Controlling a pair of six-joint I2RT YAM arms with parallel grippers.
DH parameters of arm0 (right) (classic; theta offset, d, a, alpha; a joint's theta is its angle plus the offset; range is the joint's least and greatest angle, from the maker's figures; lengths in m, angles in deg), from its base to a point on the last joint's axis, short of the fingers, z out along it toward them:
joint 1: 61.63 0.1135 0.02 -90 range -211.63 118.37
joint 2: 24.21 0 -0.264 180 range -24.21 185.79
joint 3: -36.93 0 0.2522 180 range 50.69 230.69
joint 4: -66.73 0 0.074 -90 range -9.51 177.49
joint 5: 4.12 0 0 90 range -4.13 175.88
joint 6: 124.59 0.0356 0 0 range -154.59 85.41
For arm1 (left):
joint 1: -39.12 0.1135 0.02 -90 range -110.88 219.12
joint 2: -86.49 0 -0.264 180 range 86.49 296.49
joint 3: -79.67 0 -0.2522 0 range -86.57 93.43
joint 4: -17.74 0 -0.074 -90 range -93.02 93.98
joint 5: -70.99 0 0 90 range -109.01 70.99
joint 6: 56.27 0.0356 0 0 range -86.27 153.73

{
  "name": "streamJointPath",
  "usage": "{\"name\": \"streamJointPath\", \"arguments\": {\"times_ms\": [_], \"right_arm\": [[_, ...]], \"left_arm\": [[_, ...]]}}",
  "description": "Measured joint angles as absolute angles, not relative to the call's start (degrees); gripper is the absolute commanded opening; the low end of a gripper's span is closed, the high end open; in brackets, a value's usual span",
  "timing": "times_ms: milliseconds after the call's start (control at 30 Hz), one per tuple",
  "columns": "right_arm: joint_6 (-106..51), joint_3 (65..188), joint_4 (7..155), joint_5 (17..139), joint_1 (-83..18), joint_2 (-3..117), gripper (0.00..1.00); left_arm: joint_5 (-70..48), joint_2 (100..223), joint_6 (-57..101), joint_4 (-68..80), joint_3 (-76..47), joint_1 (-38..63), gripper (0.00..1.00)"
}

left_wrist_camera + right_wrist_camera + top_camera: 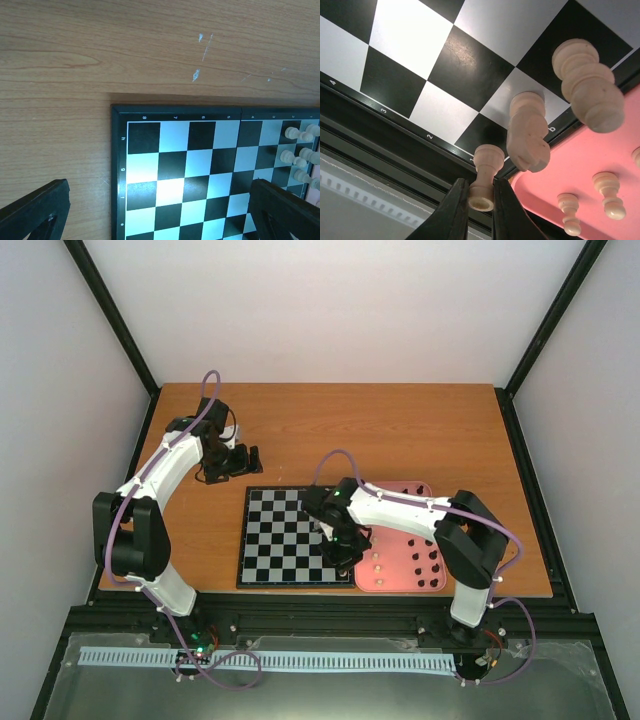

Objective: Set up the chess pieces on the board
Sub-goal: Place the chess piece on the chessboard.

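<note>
Since the jaws of the right arm (400, 510) pinch a cream piece (482, 182) narrowly by one end only, at the near right corner of the board (280, 540), the main risk I see is that it twists or slips out on the way down. The hold sits at the very tip, and I cannot tell whether its other end touches the board yet. Just beyond it two cream pieces stand on the edge squares, a knight-like one (527, 132) and a taller one (587, 85). They are close, so a sideways drift of the jaws could topple either. Right beside that edge, the pink tray (570, 170) holds loose cream pieces (610, 194) and black pieces (428, 562) not yet set out. Farther off, the jaws of the left arm (165, 465) hang wide and empty over the tabletop (400, 430) by the board's far left corner — well apart from the work, and blocking nothing.
</note>
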State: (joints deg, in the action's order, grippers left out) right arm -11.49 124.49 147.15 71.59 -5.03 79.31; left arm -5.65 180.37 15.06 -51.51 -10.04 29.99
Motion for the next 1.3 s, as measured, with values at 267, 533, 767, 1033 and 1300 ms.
{"name": "streamJointPath", "arguments": {"times_ms": [267, 533, 767, 1033, 1300], "right_arm": [[-11.7, 124.5, 146.9, 71.5, -5.0, 80.4, 0.09], [-12.1, 124.5, 146.4, 71.5, -5.0, 80.9, 0.18], [-12.5, 124.5, 146.5, 71.9, -5.0, 80.9, 0.33], [-11.3, 125.9, 149.1, 73.0, -5.0, 79.1, 0.54], [-9.1, 130.4, 153.5, 77.3, -6.3, 69.4, 0.63]], "left_arm": [[-5.6, 180.4, 15.1, -51.5, -10.1, 30.0, 1.0], [-5.7, 180.0, 15.1, -51.4, -10.1, 30.0, 1.0], [-5.7, 180.0, 15.1, -51.4, -10.3, 30.0, 1.0], [-5.7, 180.0, 15.1, -51.4, -10.3, 30.0, 1.0], [-5.6, 180.0, 15.1, -51.4, -10.3, 30.0, 1.0]]}}
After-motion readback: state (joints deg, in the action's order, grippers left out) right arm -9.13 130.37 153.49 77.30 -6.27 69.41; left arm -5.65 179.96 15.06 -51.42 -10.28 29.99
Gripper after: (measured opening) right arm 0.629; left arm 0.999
